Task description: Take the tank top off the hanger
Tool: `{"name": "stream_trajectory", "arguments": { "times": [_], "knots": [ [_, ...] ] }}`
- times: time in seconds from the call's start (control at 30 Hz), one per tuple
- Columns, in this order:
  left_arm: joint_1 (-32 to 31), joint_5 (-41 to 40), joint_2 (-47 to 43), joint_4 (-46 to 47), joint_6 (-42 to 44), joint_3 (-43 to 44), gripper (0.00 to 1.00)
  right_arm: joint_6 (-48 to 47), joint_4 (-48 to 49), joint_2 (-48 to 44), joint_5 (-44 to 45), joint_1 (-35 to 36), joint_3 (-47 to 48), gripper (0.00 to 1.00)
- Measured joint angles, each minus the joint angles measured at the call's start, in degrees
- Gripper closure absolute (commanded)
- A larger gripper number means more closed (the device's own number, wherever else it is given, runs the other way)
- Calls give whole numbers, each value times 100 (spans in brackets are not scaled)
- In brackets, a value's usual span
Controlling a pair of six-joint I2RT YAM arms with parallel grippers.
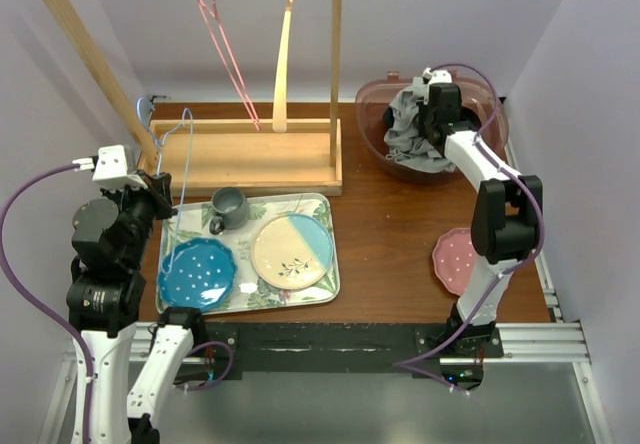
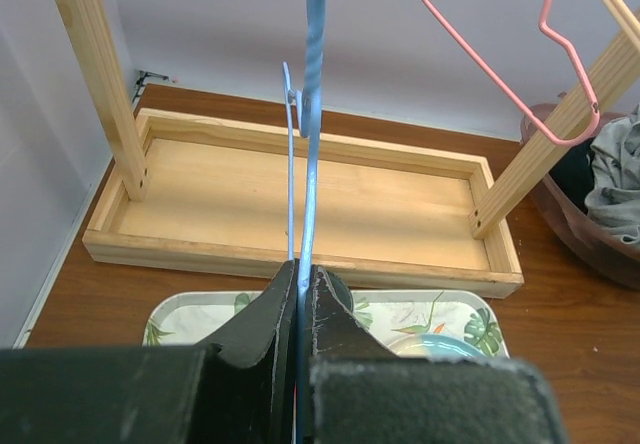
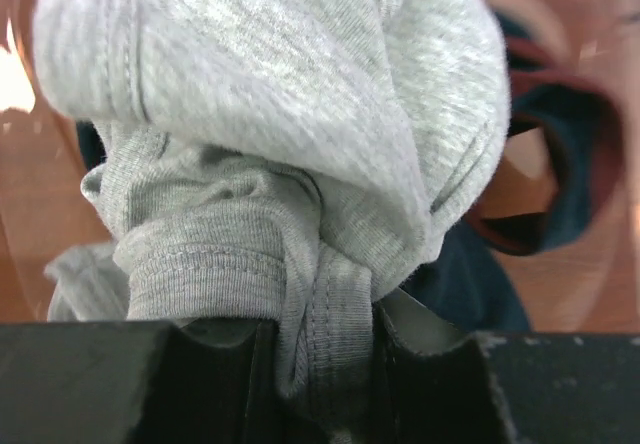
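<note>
My left gripper [image 2: 300, 274] is shut on a bare blue wire hanger [image 2: 308, 164], which also shows in the top view [image 1: 178, 149] beside the wooden rack. My right gripper [image 3: 320, 334] is shut on a bunched grey tank top [image 3: 290, 134]. In the top view the right gripper [image 1: 432, 104] holds the tank top [image 1: 405, 129] over the pink bin [image 1: 372, 99] at the back right. The tank top is off the hanger.
A wooden rack [image 1: 250, 159] with a pink hanger [image 1: 228, 54] stands at the back. A tray [image 1: 330, 264] holds a grey mug [image 1: 229, 207], a blue plate [image 1: 196, 272] and a cream-and-blue plate [image 1: 291, 249]. A pink plate [image 1: 455, 259] lies at right. Dark clothes [image 3: 480, 294] lie in the bin.
</note>
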Motion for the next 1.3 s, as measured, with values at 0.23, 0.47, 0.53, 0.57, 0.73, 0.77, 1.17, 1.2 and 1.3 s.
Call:
{"name": "stream_trajectory", "arguments": {
  "times": [0.23,0.47,0.53,0.57,0.73,0.77,1.17,1.2,1.3],
  "knots": [
    [0,-90,149,72,7,39,100,-125,966,-149,304,-136,-184,69],
    [0,-271,455,125,35,273,100,-33,1458,15,304,-142,-608,56],
    [0,-299,584,140,48,358,100,-24,1460,90,304,-142,-608,42],
    [0,-330,651,140,59,402,100,-20,1449,107,302,-144,-608,33],
    [0,-588,1019,166,223,710,100,208,780,94,289,-146,-262,5],
    [0,-623,1113,186,262,802,100,269,678,46,271,-146,-232,2],
    [0,-542,2262,745,461,1757,100,1292,-199,-3499,-691,24,-2293,1],
    [0,-540,2396,745,507,1884,100,1410,-136,-3888,-868,68,-2546,1],
    [0,-564,2730,809,634,2197,100,1764,-57,-4863,-1403,175,-3187,1]
  ]
}}
